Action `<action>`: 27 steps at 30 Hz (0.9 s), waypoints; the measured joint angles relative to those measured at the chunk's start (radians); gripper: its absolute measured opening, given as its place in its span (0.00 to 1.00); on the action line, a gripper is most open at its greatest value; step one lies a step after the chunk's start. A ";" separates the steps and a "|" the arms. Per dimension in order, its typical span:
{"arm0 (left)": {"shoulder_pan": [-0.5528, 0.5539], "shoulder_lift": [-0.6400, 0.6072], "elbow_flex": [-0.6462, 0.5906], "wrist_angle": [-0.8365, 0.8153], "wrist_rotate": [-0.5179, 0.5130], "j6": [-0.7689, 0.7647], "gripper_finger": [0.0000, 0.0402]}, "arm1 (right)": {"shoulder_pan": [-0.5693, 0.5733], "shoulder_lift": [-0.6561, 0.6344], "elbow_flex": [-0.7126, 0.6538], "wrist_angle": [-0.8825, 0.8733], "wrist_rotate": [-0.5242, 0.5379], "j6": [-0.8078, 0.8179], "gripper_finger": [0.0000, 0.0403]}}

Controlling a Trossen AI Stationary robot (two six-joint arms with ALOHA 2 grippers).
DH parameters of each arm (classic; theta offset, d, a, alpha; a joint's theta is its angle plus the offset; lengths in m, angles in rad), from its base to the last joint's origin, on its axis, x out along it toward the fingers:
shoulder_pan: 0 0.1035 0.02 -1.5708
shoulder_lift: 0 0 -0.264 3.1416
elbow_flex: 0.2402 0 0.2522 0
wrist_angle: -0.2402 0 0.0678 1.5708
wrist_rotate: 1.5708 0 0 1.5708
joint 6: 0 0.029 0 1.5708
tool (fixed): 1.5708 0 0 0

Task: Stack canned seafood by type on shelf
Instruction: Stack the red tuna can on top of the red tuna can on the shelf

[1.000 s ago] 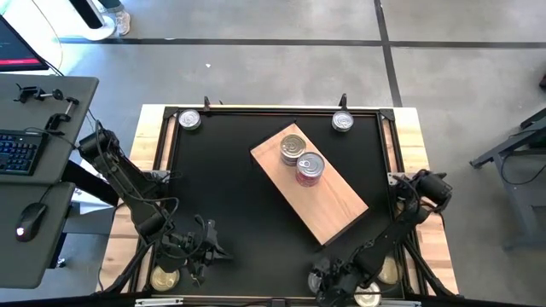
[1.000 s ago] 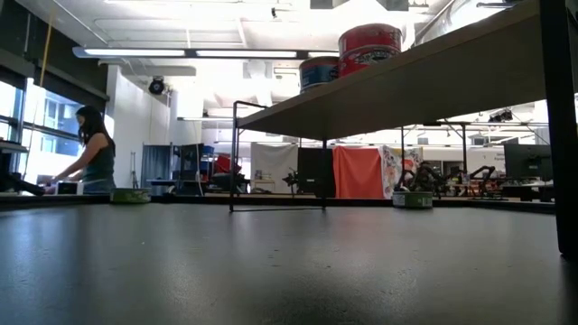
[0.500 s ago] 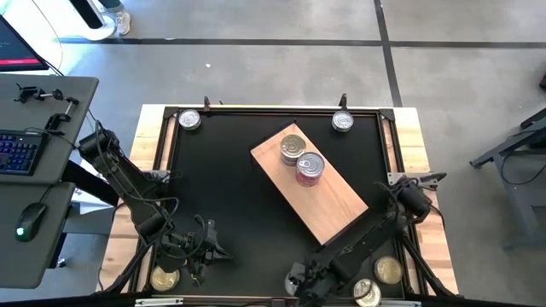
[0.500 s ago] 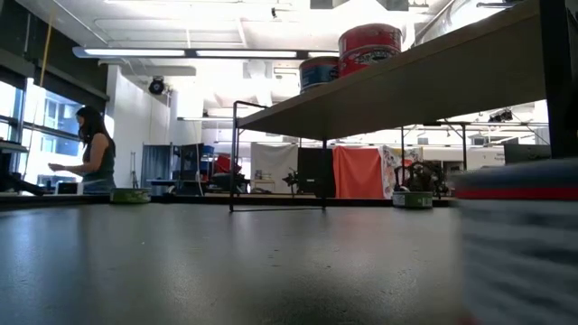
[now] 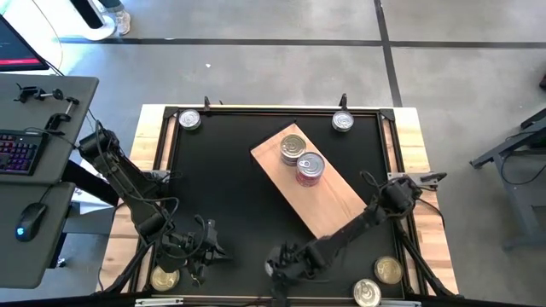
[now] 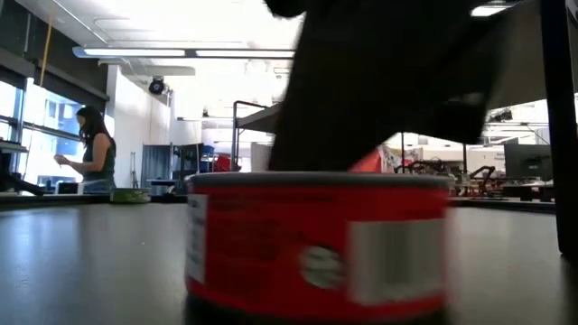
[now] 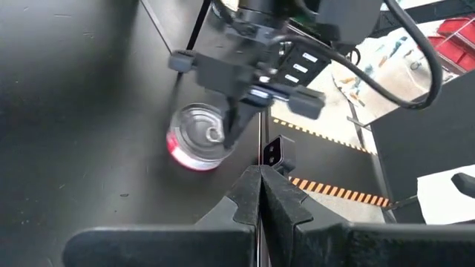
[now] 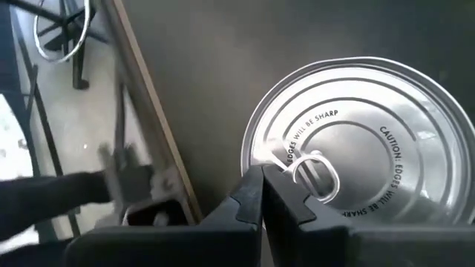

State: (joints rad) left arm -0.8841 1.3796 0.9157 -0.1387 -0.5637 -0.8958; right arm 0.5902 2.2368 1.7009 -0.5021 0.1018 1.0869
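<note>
Black counter (image 5: 222, 179) fills the scene, a light-brown wooden shelf (image 5: 333, 200) lying slantwise on it just beyond the right claw (image 5: 275, 266). Two tins (image 5: 300, 157) stand side by side on the shelf's far half. The right claw, clenched with its fingers pressed together, rests its tips on the silver pull-tab lid of a red-labelled tin (image 7: 197, 137) at the counter's near edge. The left claw (image 5: 198, 256), also clenched and empty, waits near its left. More tins sit at the counter's corners, one (image 5: 341, 121) far beyond the right claw.
</note>
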 joint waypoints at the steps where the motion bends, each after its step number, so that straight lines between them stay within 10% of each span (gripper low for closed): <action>1: 0.000 0.000 0.000 0.000 0.000 0.000 0.00 | -0.012 0.000 0.001 0.000 -0.003 -0.005 0.00; 19: 0.000 0.000 0.000 -0.089 -0.026 0.025 0.00 | -0.258 0.005 0.001 0.201 0.025 -0.223 0.00; 27: 0.000 0.000 0.000 -0.113 -0.044 0.026 0.00 | -0.246 -0.051 0.163 -0.008 0.043 -0.415 0.00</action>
State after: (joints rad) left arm -0.8840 1.3796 0.9157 -0.2512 -0.6081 -0.8700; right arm 0.3443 2.1862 1.8639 -0.5097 0.1449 0.6722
